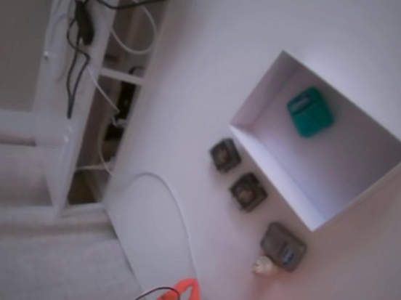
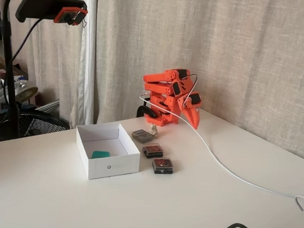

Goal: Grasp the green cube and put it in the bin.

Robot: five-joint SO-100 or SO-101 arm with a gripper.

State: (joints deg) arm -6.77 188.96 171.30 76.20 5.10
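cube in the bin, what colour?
Teal-green cube in the white bin; clearest in this fixed view.

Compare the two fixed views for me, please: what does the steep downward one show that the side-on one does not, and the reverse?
Only the downward view shows the bin's whole floor and the shelf unit with black cables. Only the side-on view shows the whole folded arm, its fingers off the table, the curtain and the camera stand. Both show the green cube inside the bin, three dark blocks beside it and the white cable.

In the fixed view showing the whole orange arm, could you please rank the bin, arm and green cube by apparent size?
1. Arm and bin: too alike to separate.
2. Green cube, by far the smallest.
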